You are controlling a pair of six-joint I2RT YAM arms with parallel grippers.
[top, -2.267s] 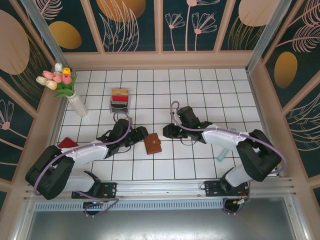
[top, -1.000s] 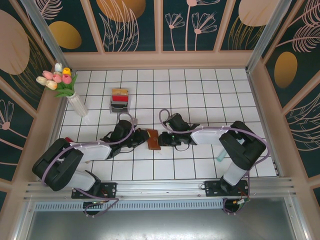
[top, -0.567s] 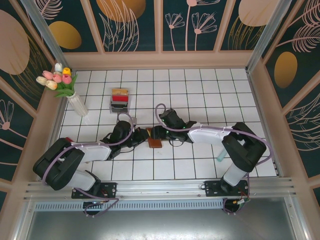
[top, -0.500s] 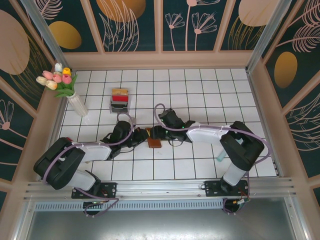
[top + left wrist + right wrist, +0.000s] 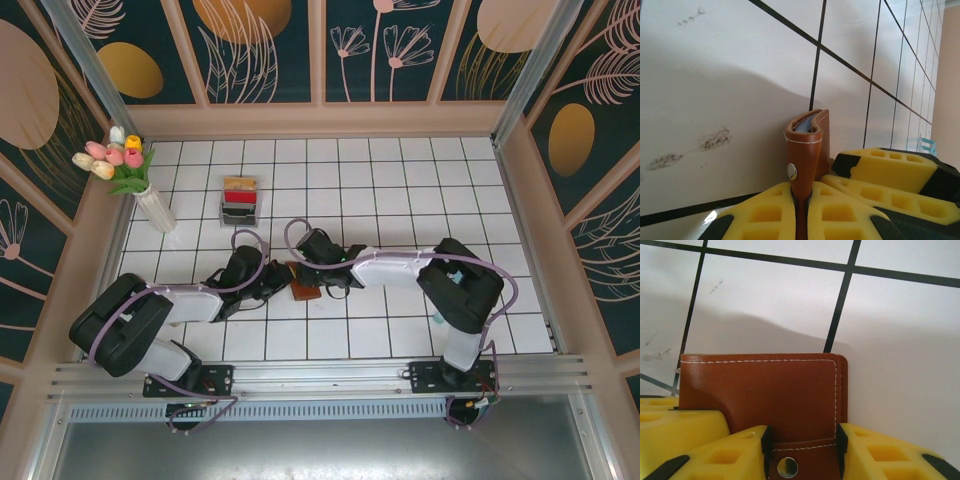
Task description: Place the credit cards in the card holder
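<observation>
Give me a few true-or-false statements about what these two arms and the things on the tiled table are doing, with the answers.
1. The left gripper is pinching the brown wallet. True.
2. The wallet lies spread open. False: it is folded shut.
3. The right gripper holds a red card. False: its fingers sit either side of the wallet's snap strap.
4. The tray of cards stands near the vase, away from both grippers. True.
</observation>
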